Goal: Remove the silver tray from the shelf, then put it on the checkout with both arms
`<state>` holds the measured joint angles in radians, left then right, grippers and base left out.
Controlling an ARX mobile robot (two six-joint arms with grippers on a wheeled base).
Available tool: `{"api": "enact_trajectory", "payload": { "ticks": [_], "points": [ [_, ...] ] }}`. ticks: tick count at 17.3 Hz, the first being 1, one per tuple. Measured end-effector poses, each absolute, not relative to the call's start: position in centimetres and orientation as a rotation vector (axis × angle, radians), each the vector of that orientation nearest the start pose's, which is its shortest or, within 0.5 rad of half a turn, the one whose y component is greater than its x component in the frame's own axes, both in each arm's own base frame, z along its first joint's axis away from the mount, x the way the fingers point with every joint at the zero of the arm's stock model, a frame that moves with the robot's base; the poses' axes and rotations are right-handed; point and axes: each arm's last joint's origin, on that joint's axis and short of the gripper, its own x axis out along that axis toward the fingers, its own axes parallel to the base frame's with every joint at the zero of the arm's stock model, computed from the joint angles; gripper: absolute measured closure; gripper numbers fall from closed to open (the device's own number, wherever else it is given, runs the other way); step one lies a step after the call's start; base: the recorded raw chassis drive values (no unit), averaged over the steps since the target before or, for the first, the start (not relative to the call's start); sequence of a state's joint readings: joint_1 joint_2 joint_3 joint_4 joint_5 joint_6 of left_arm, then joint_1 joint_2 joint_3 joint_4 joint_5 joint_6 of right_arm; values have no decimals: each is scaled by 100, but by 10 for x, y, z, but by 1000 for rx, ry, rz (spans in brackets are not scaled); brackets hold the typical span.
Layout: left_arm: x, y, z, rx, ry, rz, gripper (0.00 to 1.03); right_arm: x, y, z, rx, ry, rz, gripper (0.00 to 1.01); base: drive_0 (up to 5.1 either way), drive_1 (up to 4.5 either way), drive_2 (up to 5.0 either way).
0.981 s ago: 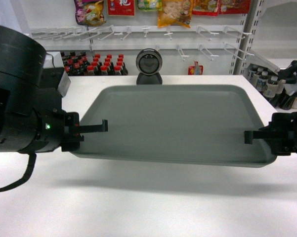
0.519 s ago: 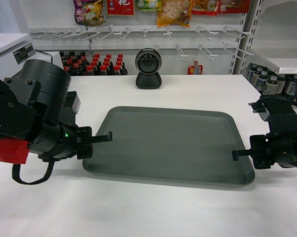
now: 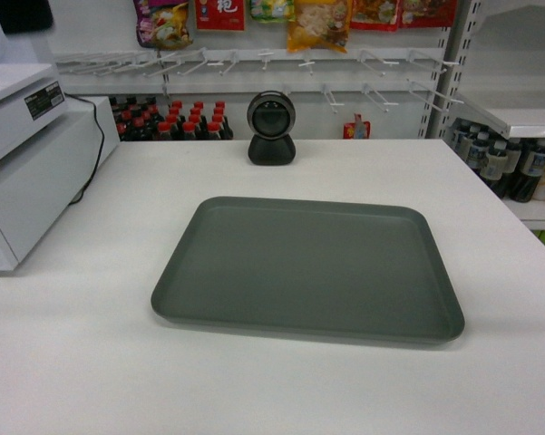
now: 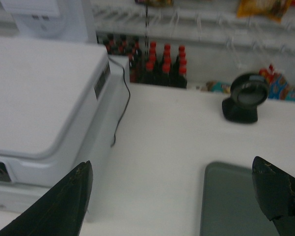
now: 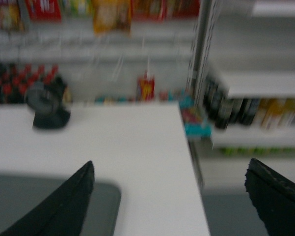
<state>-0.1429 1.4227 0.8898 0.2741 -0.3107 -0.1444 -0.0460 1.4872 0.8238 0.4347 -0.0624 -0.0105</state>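
At the bottom corners of the left wrist view, the left gripper is hanging with its fingers spread wide apart, gripping nothing. Likewise the right gripper is gaping over the counter's right edge. Mid-frame in the head view, the dark grey-green tray is lying flat on the checkout, below the black scanner.

Bright, even indoor light, with the head view sharp. The dark grey-green tray casts only a thin soft shadow on the white checkout, which shows no glare. The left wrist view is slightly soft; the right wrist view is heavily blurred, its shelves smeared
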Motion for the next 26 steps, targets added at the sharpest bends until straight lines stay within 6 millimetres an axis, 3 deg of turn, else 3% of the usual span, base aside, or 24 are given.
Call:
{"api": "enact_trajectory", "payload": {
  "ticks": [1, 2, 3, 4, 5, 6, 8, 9, 10, 17, 19, 24, 26],
  "points": [
    [308, -34, 281, -93, 157, 175, 6, 314, -10, 236, -6, 76, -15, 17, 0, 0, 0],
    [305, -30, 277, -80, 37, 82, 17, 299, -2, 216, -7, 62, -3, 28, 0, 0, 0],
    [295, -27, 254, -52, 32, 25, 28, 284, 3, 201, -7, 66, 15, 39, 0, 0, 0],
    [281, -25, 231, -32, 61, 5, 38, 272, 2, 199, -8, 41, 8, 50, 0, 0, 0],
    [265, -21, 222, -20, 47, 3, 51, 257, 1, 206, -7, -11, 8, 63, 0, 0, 0],
    [253, -18, 226, -18, -4, 3, 62, 245, 1, 206, -7, -32, 8, 74, 0, 0, 0],
    [229, -13, 219, -20, -30, -1, 85, 223, 1, 189, -7, 18, 7, 98, 0, 0, 0],
    [219, -11, 205, -17, 12, 0, 98, 213, 1, 184, -5, 27, 7, 99, 0, 0, 0],
    [210, -4, 196, -16, 32, -10, 101, 206, 1, 184, -4, 14, 7, 99, 0, 0, 0],
    [164, 0, 182, -16, 5, 0, 102, 161, 1, 173, -4, -25, 6, 99, 0, 0, 0],
    [155, 0, 177, -16, 11, 0, 102, 152, 1, 159, -4, 39, 6, 99, 0, 0, 0],
    [138, 0, 162, -16, 30, 0, 102, 136, 1, 166, -4, 3, 5, 99, 0, 0, 0],
    [132, 0, 167, -16, -3, 0, 102, 131, 1, 168, -4, -4, 6, 99, 0, 0, 0]
  ]
}}
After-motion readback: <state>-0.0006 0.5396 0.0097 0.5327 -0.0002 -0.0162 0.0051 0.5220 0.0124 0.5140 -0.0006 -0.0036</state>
